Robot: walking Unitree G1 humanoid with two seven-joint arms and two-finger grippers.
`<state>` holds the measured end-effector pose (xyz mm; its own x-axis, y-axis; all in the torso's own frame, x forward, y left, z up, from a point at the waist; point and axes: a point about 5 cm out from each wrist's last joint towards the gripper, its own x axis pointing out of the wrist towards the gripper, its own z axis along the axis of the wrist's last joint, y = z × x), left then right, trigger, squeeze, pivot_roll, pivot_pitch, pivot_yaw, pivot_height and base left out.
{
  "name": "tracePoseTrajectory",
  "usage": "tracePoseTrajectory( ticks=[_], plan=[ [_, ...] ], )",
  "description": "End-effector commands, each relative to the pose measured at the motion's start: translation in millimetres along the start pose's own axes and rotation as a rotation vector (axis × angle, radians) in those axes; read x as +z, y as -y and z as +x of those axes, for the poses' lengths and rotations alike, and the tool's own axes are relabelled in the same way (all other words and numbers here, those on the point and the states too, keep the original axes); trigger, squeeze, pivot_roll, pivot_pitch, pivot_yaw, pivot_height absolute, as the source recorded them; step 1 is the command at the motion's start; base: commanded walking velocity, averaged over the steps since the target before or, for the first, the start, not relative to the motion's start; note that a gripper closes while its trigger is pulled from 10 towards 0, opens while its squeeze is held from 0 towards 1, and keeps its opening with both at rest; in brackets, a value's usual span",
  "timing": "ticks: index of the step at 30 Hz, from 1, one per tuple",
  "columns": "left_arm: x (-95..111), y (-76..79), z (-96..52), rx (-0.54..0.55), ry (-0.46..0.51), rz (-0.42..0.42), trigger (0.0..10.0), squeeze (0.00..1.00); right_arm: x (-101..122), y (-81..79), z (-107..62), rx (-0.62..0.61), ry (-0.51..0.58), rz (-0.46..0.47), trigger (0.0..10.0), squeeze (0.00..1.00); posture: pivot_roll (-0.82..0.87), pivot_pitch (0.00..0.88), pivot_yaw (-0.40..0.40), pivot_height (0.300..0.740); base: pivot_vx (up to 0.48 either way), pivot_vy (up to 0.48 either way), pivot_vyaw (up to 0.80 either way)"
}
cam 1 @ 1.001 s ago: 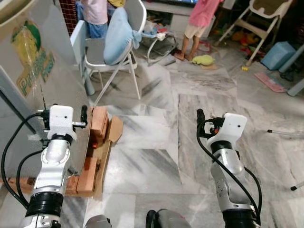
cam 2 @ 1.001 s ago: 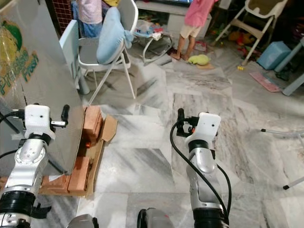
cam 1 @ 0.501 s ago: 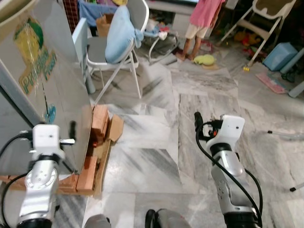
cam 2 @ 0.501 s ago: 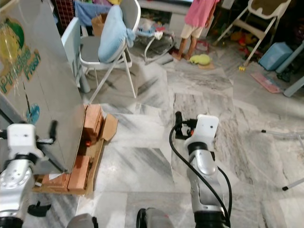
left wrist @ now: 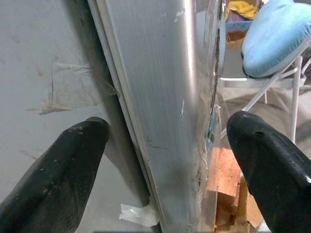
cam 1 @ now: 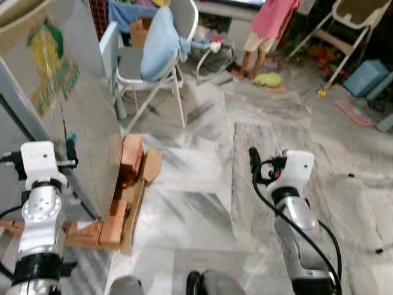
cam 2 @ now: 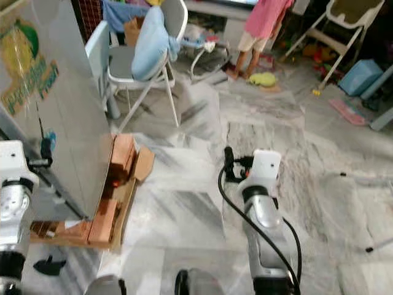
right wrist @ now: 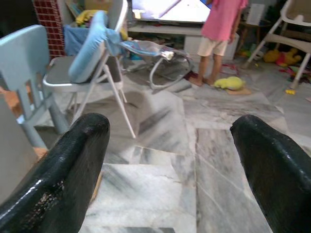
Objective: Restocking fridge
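The fridge door is standing at ten o'clock, its silver edge sitting between the spread fingers of the left gripper, which is gripping nothing. The right gripper is hovering at one o'clock over the marble floor, fingers parted and empty. A person is standing at twelve o'clock.

Folding chair with blue cushion, bricks nearby

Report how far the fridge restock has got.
Done: nothing visibly stocked. In hand: the left pincer, open, straddles the edge of the fridge door. The right pincer is open and holds nothing, over the floor. Left: open the door, fetch items, load them.
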<state>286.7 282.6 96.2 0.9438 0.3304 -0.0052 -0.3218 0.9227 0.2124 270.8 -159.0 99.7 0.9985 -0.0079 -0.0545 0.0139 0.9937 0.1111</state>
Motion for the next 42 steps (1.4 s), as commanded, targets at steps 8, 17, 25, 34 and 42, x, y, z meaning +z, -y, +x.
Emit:
tracePoseTrajectory(
  ticks=[8, 17, 25, 34, 42],
  plan=[
    [25, 21.1, 14.5, -0.095, 0.09, -0.007, 10.0, 0.0, 2, -2.8, 4.5, 0.014, -0.003, 0.008, 10.0, 0.0, 0.03, 0.055, -0.15, 0.74, 0.0, 0.0, 0.0],
    [32, 42.6, 16.1, -0.219, 0.126, -0.035, 10.0, 0.0, 1, 0.8, 4.4, 0.0, -0.009, 0.001, 10.0, 0.0, 0.03, 0.051, -0.144, 0.74, 0.0, 0.0, 0.0],
    [58, 101.9, 13.5, -0.496, 0.208, -0.019, 10.0, 0.0, 0, -0.2, 5.9, 0.001, -0.006, 0.002, 10.0, 0.0, 0.04, 0.033, -0.141, 0.74, 0.0, 0.0, 0.0],
    [52, 158.4, -10.1, -0.746, 0.183, -0.034, 10.0, 0.0, 4, -1.5, 5.7, -0.018, 0.028, 0.016, 10.0, 0.0, 0.03, 0.026, -0.125, 0.74, 0.0, 0.0, 0.0],
    [40, 121.8, 3.9, -0.618, 0.133, -0.025, 10.0, 0.0, 2, -2.8, 7.9, -0.018, 0.022, 0.025, 10.0, 0.0, 0.05, 0.024, -0.131, 0.74, 0.0, 0.0, -0.05]
  ],
)
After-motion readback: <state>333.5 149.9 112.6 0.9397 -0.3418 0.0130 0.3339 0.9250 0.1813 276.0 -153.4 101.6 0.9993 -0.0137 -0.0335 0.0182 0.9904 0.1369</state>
